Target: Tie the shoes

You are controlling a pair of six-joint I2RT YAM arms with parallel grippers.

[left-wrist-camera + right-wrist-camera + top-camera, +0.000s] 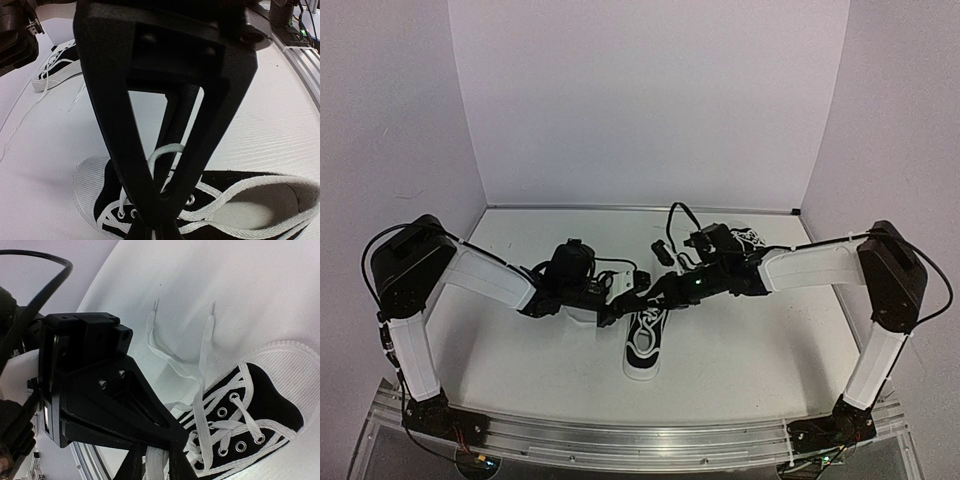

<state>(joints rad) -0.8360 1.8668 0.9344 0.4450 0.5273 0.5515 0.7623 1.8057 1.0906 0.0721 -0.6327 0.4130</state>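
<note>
One black sneaker [645, 350] with a white toe cap lies in the middle of the table, toe toward the back edge. Both grippers meet over its laces. My left gripper [609, 309] is shut at its tips [159, 231], and a white lace loop [165, 150] rises from between the fingers above the shoe [260, 177]. My right gripper [647, 297] is shut on a bunched white lace [156, 465] beside the shoe's eyelets [270, 407]. Two loose lace ends [205, 340] trail on the table. The second sneaker [748, 238] lies at the back right, partly hidden by the right arm; it also shows in the left wrist view [55, 65].
White walls [650, 100] close the table at the back and both sides. An aluminium rail [640, 440] with the arm bases runs along the near edge. A black cable [677, 215] loops above the right wrist.
</note>
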